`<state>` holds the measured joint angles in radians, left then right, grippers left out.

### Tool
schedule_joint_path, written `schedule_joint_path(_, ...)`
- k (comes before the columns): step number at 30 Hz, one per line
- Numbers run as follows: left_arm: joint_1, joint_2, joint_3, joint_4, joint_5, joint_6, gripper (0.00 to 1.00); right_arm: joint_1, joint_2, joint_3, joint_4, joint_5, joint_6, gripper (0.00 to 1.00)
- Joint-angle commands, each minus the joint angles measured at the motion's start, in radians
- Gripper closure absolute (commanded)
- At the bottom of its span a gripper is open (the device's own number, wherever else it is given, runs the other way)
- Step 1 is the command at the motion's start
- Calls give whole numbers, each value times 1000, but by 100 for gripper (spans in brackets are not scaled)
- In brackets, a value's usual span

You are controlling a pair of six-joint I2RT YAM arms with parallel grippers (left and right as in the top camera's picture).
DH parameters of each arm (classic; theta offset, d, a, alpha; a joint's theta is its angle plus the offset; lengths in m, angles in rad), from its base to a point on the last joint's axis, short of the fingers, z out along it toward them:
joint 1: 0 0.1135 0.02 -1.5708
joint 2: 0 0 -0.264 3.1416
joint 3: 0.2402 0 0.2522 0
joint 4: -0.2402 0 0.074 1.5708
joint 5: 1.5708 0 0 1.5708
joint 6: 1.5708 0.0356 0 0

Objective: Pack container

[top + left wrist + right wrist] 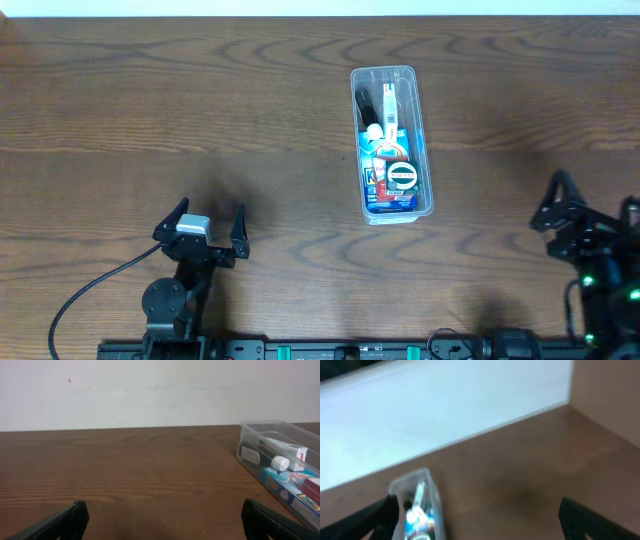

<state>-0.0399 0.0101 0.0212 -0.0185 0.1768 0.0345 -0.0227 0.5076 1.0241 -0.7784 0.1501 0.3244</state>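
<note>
The container (383,71) is a clear, long plastic tub lying on the wooden table, right of centre. Inside it lie a black item (365,104), a white tube (389,106), a blue printed pack (380,190) and a round black-and-white disc (402,175). My left gripper (212,210) stands open at the near left, well apart from the tub and holding nothing. In the left wrist view the left gripper (162,509) faces bare table, with the container (265,424) off to the right. My right gripper (592,200) is open at the near right; the blurred right wrist view shows the right gripper (477,505) well away from the container (436,500).
A pale wall (160,390) rises behind the table's far edge. A brown upright panel (610,395) stands at the right in the right wrist view. A black cable (90,290) trails from the left gripper's wrist towards the front edge.
</note>
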Motion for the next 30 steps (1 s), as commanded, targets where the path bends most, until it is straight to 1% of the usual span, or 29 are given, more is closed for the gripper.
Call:
schedule_joint_path(1, 6, -6, -17, -34, 14, 14, 2, 13, -90, -180, 114, -111, -82, 1)
schedule_joint_path(6, 6, -6, -17, -34, 14, 14, 2, 13, -221, -441, 336, -206, -150, 1)
schedule_joint_path(10, 6, -6, -17, -33, 14, 14, 2, 14, -316, -628, 515, -320, -216, 1)
schedule_joint_path(13, 6, -6, -17, -34, 14, 14, 2, 17, -362, -726, 598, -347, -216, 1)
schedule_joint_path(17, 6, -6, -17, -33, 14, 14, 2, 16, -412, -822, 643, -340, -192, 1)
schedule_joint_path(22, 6, -6, -17, -34, 14, 14, 2, 17, -475, -890, 647, -203, -32, 1)
schedule_joint_path(24, 6, -6, -17, -33, 14, 14, 2, 18, -502, -909, 647, -202, -30, 1)
schedule_joint_path(30, 6, -6, -17, -34, 14, 14, 2, 20, -503, -941, 645, -198, -29, 1)
